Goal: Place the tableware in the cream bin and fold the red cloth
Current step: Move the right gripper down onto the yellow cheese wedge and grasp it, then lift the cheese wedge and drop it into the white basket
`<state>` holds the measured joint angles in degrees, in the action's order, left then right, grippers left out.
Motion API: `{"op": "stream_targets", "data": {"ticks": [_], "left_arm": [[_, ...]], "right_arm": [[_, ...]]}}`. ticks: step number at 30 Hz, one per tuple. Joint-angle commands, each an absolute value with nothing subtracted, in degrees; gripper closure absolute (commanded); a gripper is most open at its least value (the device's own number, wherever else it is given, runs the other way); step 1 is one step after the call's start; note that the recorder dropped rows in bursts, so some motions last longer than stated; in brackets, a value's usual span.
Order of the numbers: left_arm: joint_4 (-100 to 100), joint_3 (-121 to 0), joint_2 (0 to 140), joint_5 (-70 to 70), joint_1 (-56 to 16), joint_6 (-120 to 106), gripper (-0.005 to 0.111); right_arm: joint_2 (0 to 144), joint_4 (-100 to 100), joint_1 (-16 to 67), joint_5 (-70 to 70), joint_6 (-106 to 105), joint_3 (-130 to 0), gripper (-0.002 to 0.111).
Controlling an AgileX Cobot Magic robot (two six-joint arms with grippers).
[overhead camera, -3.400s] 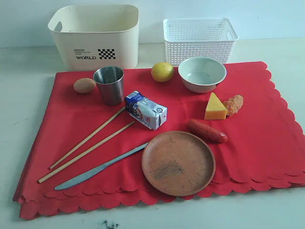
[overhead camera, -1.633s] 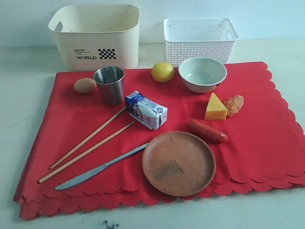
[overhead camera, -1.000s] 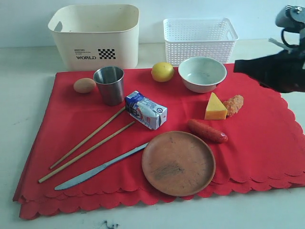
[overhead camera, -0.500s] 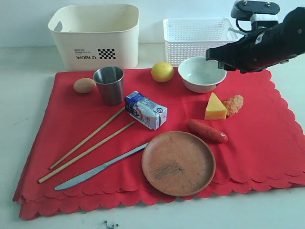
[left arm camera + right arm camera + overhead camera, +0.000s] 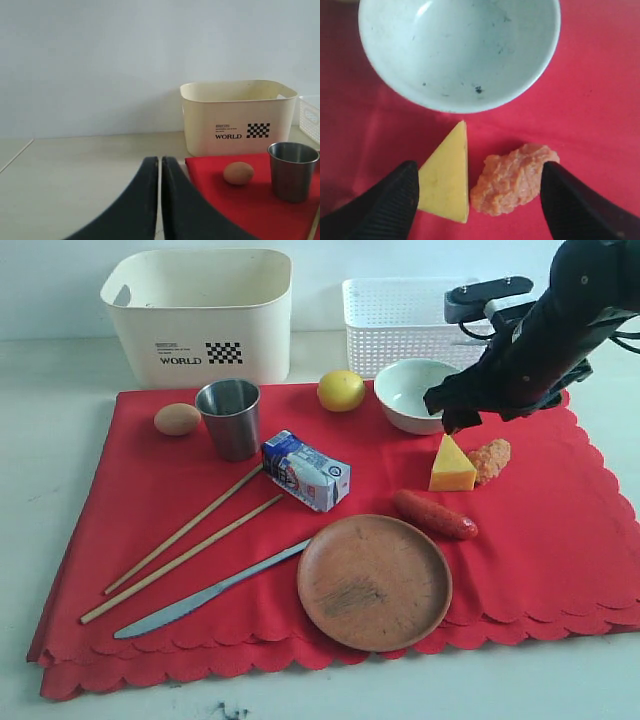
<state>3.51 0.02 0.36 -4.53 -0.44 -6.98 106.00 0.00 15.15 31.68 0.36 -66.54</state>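
The red cloth [image 5: 560,510] lies flat on the table. On it are a steel cup [image 5: 230,418], a pale white bowl [image 5: 405,390], two wooden chopsticks [image 5: 185,540], a silver knife [image 5: 205,592] and a brown plate [image 5: 374,581]. The cream bin [image 5: 200,315] stands behind the cloth's far left corner. My right gripper [image 5: 447,412] hangs open beside the bowl's rim; in the right wrist view the right gripper [image 5: 480,170] straddles the cheese and the orange crumbed piece, with the bowl [image 5: 457,50] beyond. My left gripper [image 5: 160,161] is shut and empty, off the cloth's left side, out of the exterior view.
A white lattice basket [image 5: 400,320] stands behind the bowl. Food on the cloth: lemon [image 5: 341,390], egg [image 5: 177,419], milk carton [image 5: 306,471], cheese wedge [image 5: 452,466], orange crumbed piece [image 5: 489,460], sausage [image 5: 434,514]. The cloth's front edge hangs near the table edge.
My right arm came in from the right and dropped toward the cloth; it now hangs over the cheese beside the bowl. Nothing on the cloth has moved.
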Motion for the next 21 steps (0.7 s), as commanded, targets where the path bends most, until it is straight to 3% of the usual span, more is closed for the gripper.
{"op": "stream_targets", "data": {"ticks": [1,18,21], "left_arm": [[3.8,0.0,0.0,-4.6,-0.5,-6.8,0.102],[3.8,0.0,0.0,-4.6,-0.5,-6.8,0.102],[3.8,0.0,0.0,-4.6,-0.5,-6.8,0.102]], "right_arm": [[107.7,7.8,15.3,33.0,-8.1,-67.1,0.042],[116.0,13.0,15.3,29.4,-13.9,-68.6,0.042],[115.9,13.2,15.3,29.0,-15.2,-68.6,0.049]]}}
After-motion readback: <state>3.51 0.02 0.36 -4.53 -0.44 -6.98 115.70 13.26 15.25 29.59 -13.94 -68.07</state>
